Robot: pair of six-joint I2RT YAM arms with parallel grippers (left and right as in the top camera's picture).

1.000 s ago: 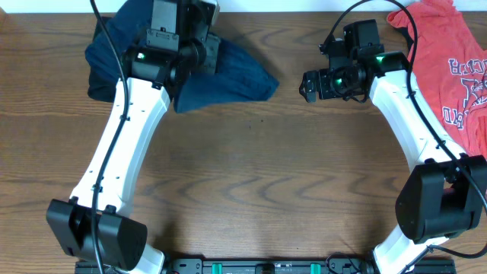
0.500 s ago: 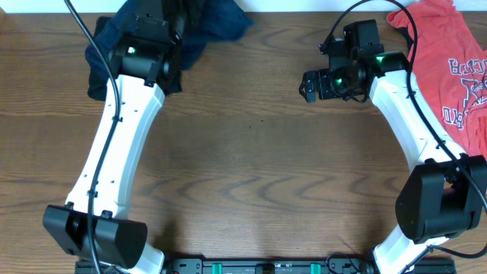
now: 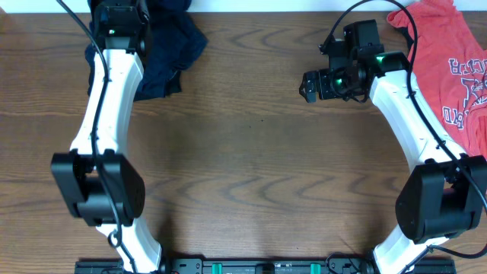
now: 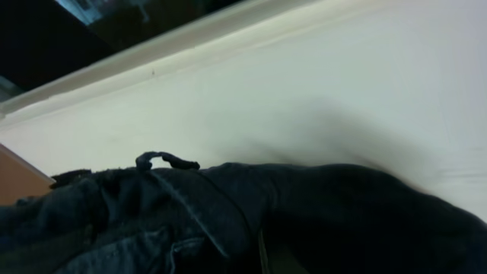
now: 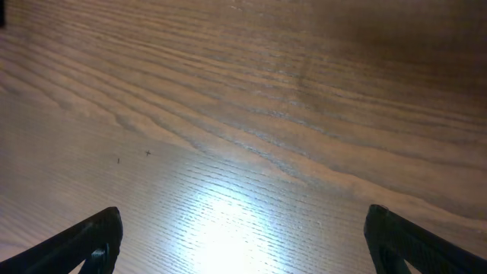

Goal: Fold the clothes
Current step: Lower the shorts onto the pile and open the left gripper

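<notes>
A: Since a second ago, the left arm [image 3: 114, 84] has swung out to the far left corner of the bench [image 3: 251, 175] and taken the navy shorts [image 3: 171, 42] with it. The shorts were spread out further in; now they're bunched at the far edge. The right arm [image 3: 403, 114] hasn't budged.
B: Left fingers?
A: Can't tell. They're past the top edge of the overhead view. The left wrist camera shows only dark cloth [image 4: 228, 221] close under the lens, with a white wall [image 4: 342, 99] behind.
B: Right fingers [image 5: 95, 240]?
A: Spread wide over bare wood. They point toward the shorts, well apart from them.
B: T-shirt?
A: The orange-red T-shirt [image 3: 445, 53] lies behind the right wrist, on the side away from its fingers, at the far right corner. It's apart from the fingers.
</notes>
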